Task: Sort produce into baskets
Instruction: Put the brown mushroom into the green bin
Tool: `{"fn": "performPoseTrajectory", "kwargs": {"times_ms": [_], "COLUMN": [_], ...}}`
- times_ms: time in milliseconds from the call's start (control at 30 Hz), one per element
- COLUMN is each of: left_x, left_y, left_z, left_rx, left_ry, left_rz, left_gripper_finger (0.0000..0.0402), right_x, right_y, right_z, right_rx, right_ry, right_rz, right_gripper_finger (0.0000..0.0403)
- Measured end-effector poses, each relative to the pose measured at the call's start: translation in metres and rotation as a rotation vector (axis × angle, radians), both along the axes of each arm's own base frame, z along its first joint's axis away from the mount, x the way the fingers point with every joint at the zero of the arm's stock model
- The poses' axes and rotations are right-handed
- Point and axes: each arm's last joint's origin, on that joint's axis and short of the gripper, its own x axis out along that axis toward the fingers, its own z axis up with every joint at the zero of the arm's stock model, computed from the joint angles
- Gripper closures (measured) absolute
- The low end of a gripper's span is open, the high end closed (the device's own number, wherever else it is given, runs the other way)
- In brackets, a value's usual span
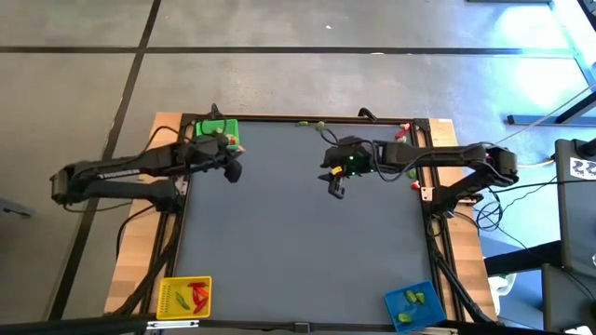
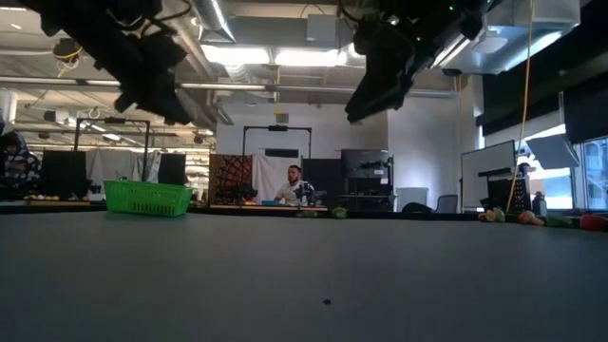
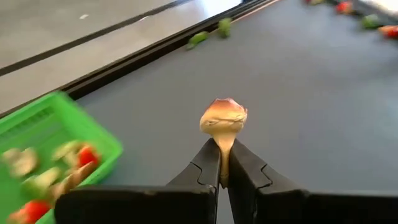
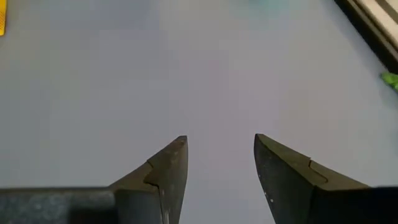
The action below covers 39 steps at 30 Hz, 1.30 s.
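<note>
Overhead, the dark grey table (image 1: 307,233) carries three mesh baskets: the green basket (image 1: 216,127) at the far left corner, the yellow basket (image 1: 185,298) at the near left corner with red and green pieces inside, and the blue basket (image 1: 413,304) at the near right corner holding green pieces. The left gripper (image 1: 233,170) sits just beside the green basket, and the right gripper (image 1: 336,187) hangs over the middle of the far half of the table. Loose produce lies along the far edge (image 1: 310,123) and by the far right corner (image 1: 403,133).

From table height, both arms hang above the surface, and the green basket shows a rigid plastic lattice wall. More small pieces (image 2: 541,218) rest along the far edge.

At the left wrist, the fingers (image 3: 208,169) are clamped on the thin stem of a pale, pink-tipped bulb-shaped piece (image 3: 223,119). It looks hard, smooth and very light; the narrow stem is probably the surest hold, as the rounded head could slip. The green basket holds pale and red pieces.

At the right wrist, the fingers (image 4: 166,168) stand apart and empty over bare matte tabletop.
</note>
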Motion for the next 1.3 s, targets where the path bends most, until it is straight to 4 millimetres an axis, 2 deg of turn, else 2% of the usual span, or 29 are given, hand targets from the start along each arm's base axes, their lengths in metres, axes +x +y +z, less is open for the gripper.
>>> {"fn": "performPoseTrajectory", "kwargs": {"times_ms": [433,667,900,1000,1300], "left_x": [-0.02,-0.021,-0.023,-0.023,-0.025], "left_y": [0.049,0.076,0.089,0.091,0.089], "left_z": [-0.018,-0.042,-0.058,-0.059,-0.054], "left_rx": [-0.047,-0.115,-0.186,-0.204,-0.192], "left_ry": [0.153,0.296,0.36,0.335,0.314], "left_rz": [0.312,0.382,0.426,0.443,0.416], "left_gripper_finger": [0.0387,0.0387,0.0383,0.036,0.0252], "right_x": [0.011,0.014,0.014,0.015,0.015], "right_y": [-0.002,-0.002,-0.002,-0.002,-0.002], "right_z": [-0.015,-0.022,-0.023,-0.023,-0.023], "right_rx": [0.017,0.023,0.04,0.039,0.039], "right_ry": [0.025,0.046,0.054,0.044,0.041], "right_rz": [-0.01,-0.01,-0.015,-0.015,-0.015], "right_gripper_finger": [0.022,0.022,0.022,0.022,0.022]}}
